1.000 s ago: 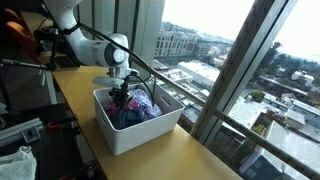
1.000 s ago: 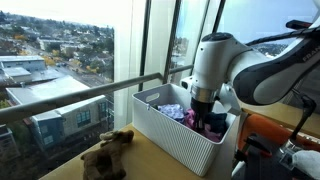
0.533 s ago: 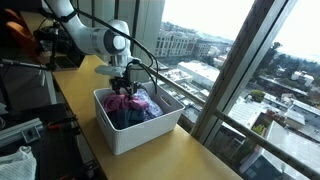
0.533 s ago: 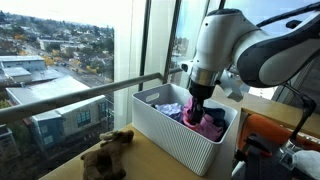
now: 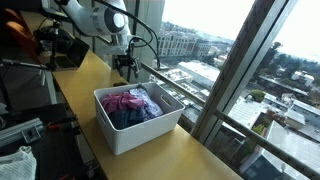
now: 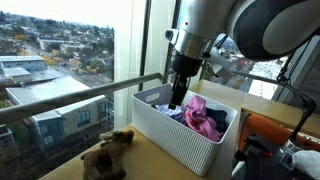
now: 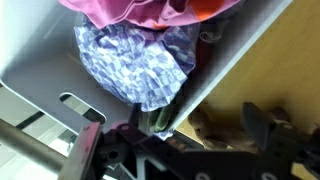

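- The gripper (image 5: 126,70) stands open: the wrist view shows its two fingers set well apart with nothing between them.
- It holds nothing and touches nothing. In both exterior views it hangs above the white bin (image 5: 120,138), clear of the contents.
- In an exterior view the fingertips (image 6: 178,97) point down over the end of the bin nearer the window glass.
- The nearest thing is the blue-and-white patterned cloth. The pink garment (image 5: 125,100) lies on top of the pile inside the bin and stays below the rim (image 6: 203,115).
- The blue-and-white patterned cloth (image 7: 140,65) lies beside the pink garment, against the bin's inner wall; the wrist view shows it most clearly.
- A dark blue garment (image 5: 130,118) fills the lower part of the pile, towards the near wall of the bin.
- The bin stands on the wooden table (image 5: 190,155), which runs along the window.
- A brown stuffed toy (image 6: 108,150) lies on the table, apart from the bin, on the side away from the arm.
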Controlling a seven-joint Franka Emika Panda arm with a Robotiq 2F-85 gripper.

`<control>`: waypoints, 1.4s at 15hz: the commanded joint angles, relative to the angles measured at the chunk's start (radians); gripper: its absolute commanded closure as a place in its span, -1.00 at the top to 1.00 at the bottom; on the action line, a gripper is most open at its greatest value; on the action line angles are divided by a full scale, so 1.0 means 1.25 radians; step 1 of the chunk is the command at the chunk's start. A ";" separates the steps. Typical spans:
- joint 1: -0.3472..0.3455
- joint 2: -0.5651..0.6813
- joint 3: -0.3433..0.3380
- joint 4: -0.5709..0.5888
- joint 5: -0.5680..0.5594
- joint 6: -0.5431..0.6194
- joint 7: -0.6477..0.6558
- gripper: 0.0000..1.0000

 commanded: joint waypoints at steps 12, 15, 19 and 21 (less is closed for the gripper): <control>0.045 0.525 0.050 0.638 0.174 -0.026 -0.204 1.00; 0.066 0.626 0.055 0.747 0.198 -0.054 -0.228 1.00; 0.082 0.740 0.078 0.892 0.201 -0.118 -0.248 1.00; 0.090 0.782 0.085 0.948 0.199 -0.151 -0.252 1.00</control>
